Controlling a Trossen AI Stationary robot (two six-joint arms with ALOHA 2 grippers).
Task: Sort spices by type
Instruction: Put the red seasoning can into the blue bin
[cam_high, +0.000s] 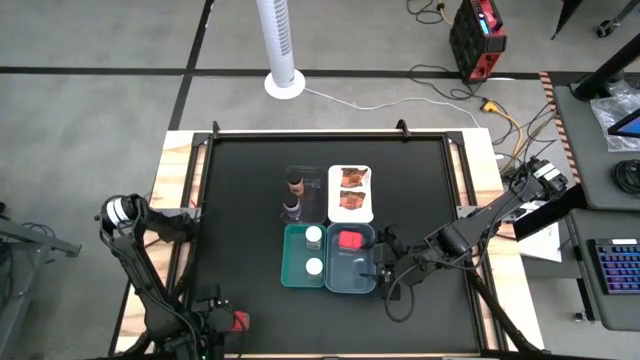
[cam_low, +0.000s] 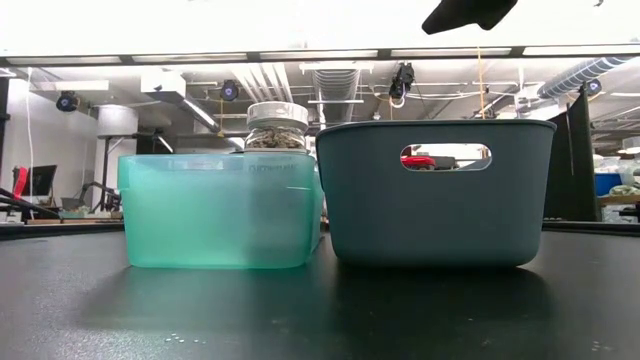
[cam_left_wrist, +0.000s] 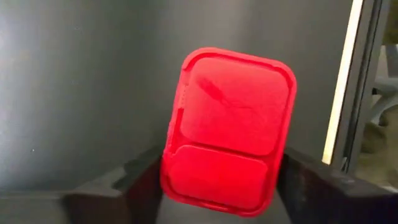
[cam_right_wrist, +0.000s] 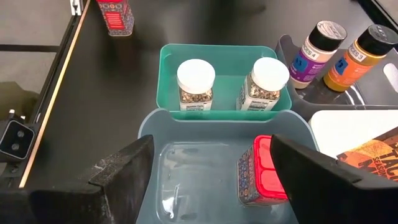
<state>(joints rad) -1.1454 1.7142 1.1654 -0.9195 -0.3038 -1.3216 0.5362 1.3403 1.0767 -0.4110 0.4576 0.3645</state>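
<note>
red box between left gripper jaws, near table edge

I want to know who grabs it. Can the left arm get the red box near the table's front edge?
Probably yes. The red box sits right between the left gripper's open fingers on bare mat, nothing blocking. The right gripper hovers far away over the grey-blue tray.
</note>
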